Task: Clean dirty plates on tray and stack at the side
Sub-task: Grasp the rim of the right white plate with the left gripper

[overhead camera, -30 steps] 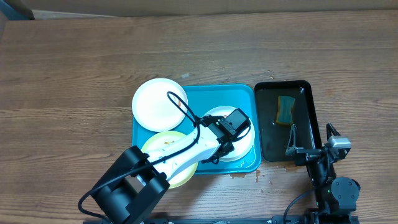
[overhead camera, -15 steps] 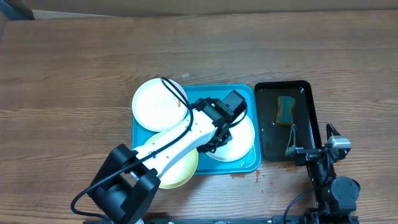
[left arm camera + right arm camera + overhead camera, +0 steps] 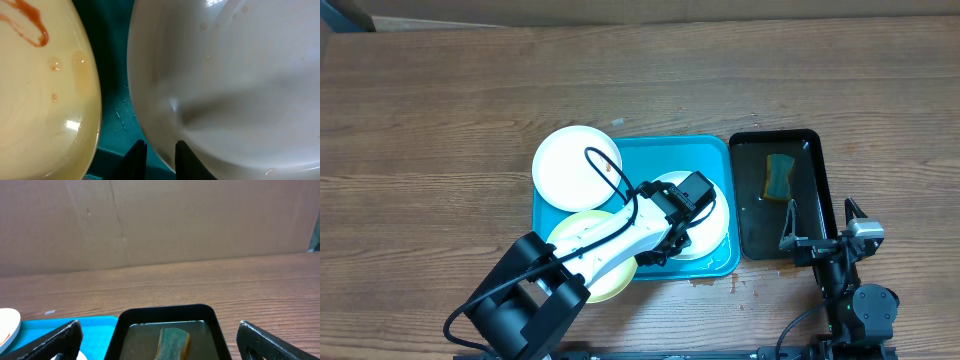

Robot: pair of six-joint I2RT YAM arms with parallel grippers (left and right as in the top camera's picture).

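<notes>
- white plate (image 3: 572, 165) hangs over the tray's (image 3: 670, 150) upper-left corner, yellow-green plate (image 3: 567, 232) below it has sauce smears
- left hand (image 3: 156, 162) straddles the right white plate's (image 3: 718, 228) rim, can't tell if it's clamped
- right hand (image 3: 159, 342) is gaping and empty at the lower right; nothing's stacked yet, so basically all still to do

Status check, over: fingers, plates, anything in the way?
Left fingers narrow, astride white plate rim, grip unconfirmed. Right fingers open, empty, above black tray. Yellow-green plate close alongside on turquoise tray; nothing stacked.
</notes>
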